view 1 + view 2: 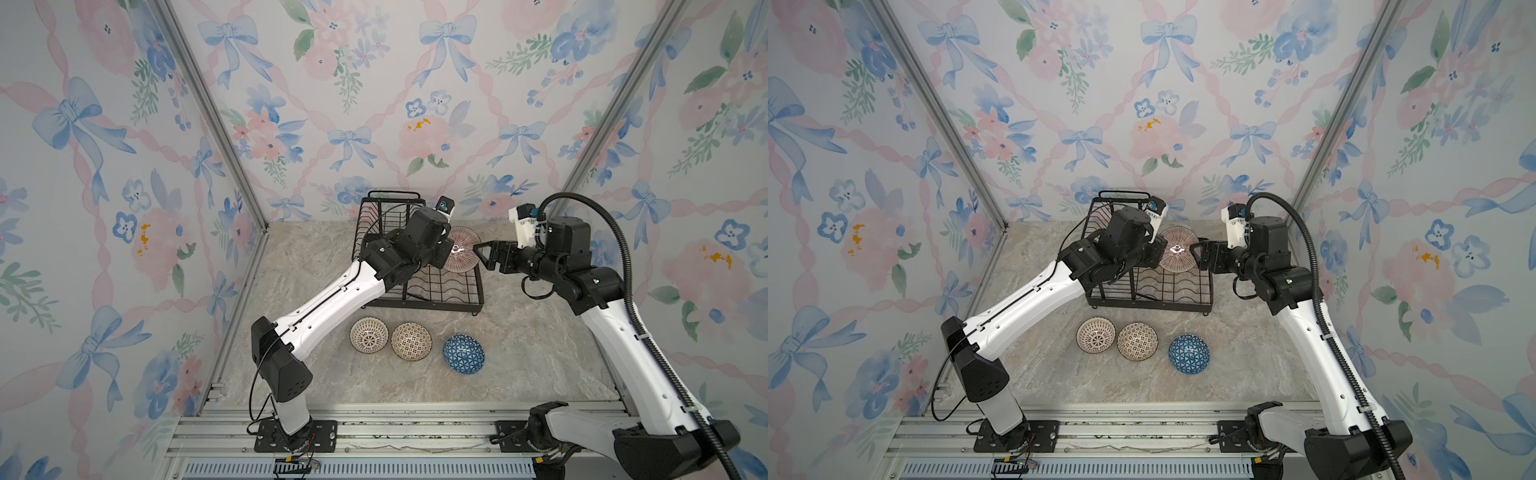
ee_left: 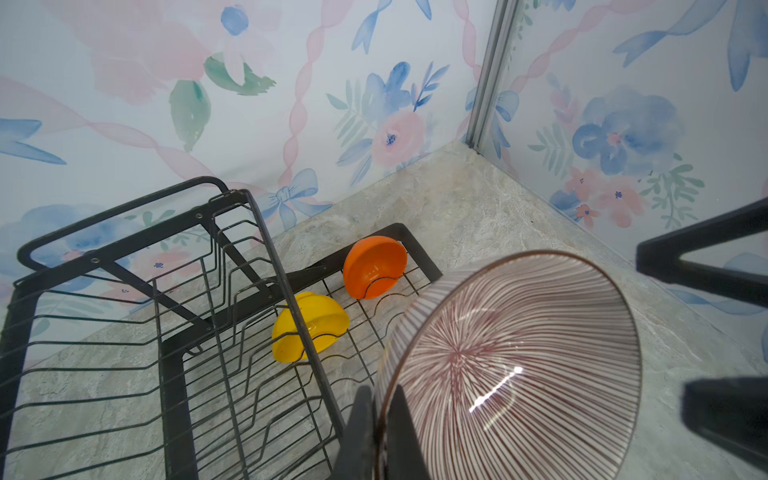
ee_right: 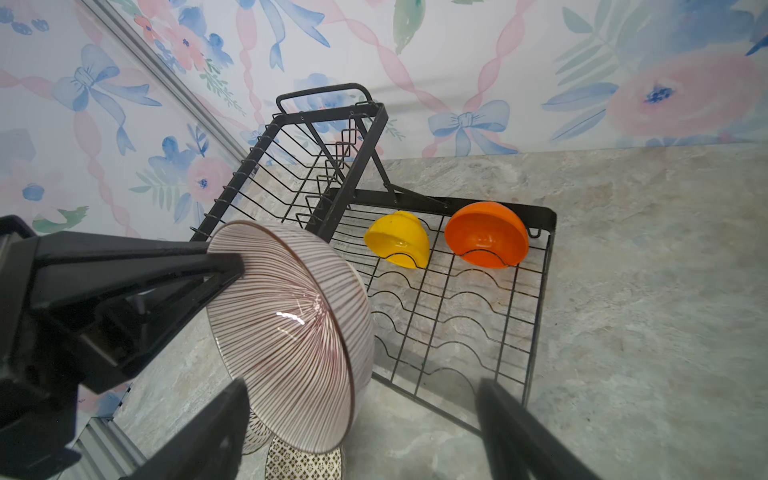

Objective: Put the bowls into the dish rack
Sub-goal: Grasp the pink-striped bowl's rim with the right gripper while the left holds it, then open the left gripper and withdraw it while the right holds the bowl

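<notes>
The striped bowl point(image 1: 462, 254) is up in the air in the middle of both top views, tipped on its side over the right part of the rack point(image 1: 457, 300). The left claw point(image 2: 380, 399) is pinching its rim, with one finger inside the bowl and one outside. The right claw point(image 3: 361, 386) is spread wide, right next to the other side of the bowl. I cannot tell if it touches the bowl. The bowl looks hard, shiny and smooth, so I think it can slip, and it could crack if it falls on the wires. The thin rim is the best place to grab it. It should stand on its edge in a slot of the low tray. The yellow bowl point(image 3: 397, 239) and the orange bowl point(image 3: 486, 235) stand that way at the back of the tray. A bowl with a brown star point(image 1: 369, 335), a bowl with little brown squares point(image 1: 411, 340) and a blue bowl point(image 1: 463, 354) wait in a row on the table point(image 1: 540, 353), below the rack in the top views. The table is flat, gray and looks like stone. The walls point(image 1: 374, 83) are close on three sides and have flowers and bows on them.
</notes>
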`<state>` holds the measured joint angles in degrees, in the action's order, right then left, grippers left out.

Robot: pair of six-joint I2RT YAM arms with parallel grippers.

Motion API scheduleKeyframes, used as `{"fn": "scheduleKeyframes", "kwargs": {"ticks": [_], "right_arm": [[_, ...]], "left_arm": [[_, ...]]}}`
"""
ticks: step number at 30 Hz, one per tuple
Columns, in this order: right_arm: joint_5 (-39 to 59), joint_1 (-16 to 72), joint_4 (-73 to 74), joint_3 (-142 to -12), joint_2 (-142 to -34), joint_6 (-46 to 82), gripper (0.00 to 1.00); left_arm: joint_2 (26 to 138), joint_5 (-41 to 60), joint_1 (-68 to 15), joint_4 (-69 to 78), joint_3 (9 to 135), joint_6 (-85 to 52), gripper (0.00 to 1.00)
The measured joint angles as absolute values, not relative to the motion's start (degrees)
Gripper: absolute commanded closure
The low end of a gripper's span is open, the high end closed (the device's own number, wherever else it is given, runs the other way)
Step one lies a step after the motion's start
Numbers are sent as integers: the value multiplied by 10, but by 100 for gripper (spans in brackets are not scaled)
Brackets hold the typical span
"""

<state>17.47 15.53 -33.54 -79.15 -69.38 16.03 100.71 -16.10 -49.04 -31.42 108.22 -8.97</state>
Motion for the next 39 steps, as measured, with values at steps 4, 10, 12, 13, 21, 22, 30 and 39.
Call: {"fn": "scheduleKeyframes", "kwargs": {"ticks": [4, 10, 12, 13, 21, 22, 30, 39], "right_arm": [[157, 171, -325, -792, -716, 174, 36], [128, 178, -309, -789, -734, 192, 51], [122, 181, -306, -789, -738, 194, 54], [120, 183, -304, -789, -740, 194, 56], [111, 191, -297, -788, -759, 198, 75], [111, 192, -297, -788, -761, 197, 77], [99, 197, -298, -783, -767, 193, 98], [93, 197, -298, -779, -767, 188, 100]], "left_arm": [[1012, -161, -490, -314, 1082, -90, 100], [1013, -161, -490, -314, 1086, -90, 100], [1013, -161, -490, -314, 1086, -90, 100], [1013, -161, -490, -314, 1086, -90, 100], [1013, -161, -490, -314, 1086, -90, 100], [1013, -161, -490, -314, 1086, -90, 100], [1014, -158, -491, -310, 1089, -89, 100], [1013, -154, -490, -309, 1082, -85, 62]]}}
